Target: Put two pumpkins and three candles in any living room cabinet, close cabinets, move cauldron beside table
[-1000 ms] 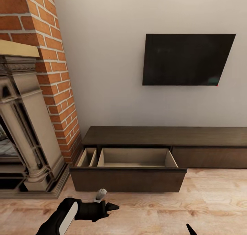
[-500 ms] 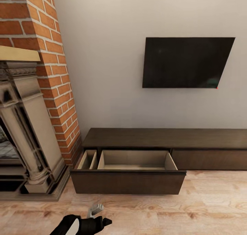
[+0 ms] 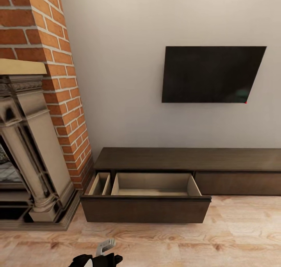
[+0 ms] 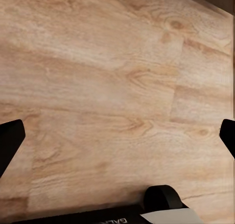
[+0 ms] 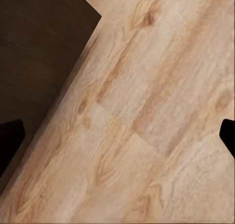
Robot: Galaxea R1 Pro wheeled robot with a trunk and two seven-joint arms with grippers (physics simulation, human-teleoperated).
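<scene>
Currently, from the head view: the long, low dark-brown wooden cabinet (image 3: 187,160) runs along the far wall under a black wall-mounted television (image 3: 212,74). Its left drawer (image 3: 146,208) stands pulled out toward the robot, showing pale tan insides split into a narrow left section and a wide right one. No pumpkin or candle lies in the visible part of either. A red-brick chimney with a carved stone fireplace surround (image 3: 27,154) stands to the left. The left gripper (image 3: 102,259) shows at the near edge, low over the light wooden plank floor (image 3: 218,243); its finger spread cannot be read from here.

Left wrist view: bare floor planks, with a black fingertip (image 4: 9,140) at each side edge of the picture, well apart and nothing between. That hand is spread wide and empty.

Right wrist view: floor planks again, and a dark-brown corner of the cabinet (image 5: 39,47) at one side. The right gripper's (image 5: 117,136) black tips sit at opposite edges, also spread and empty.

Judgement: with both hands free and a drawer open, the step in hand is likely fetching the pumpkins and candles, none of which appear in these views. Doing it well would mean leaving the drawer out as it is, keeping the base from bumping the protruding front, and returning square to the wide section.
</scene>
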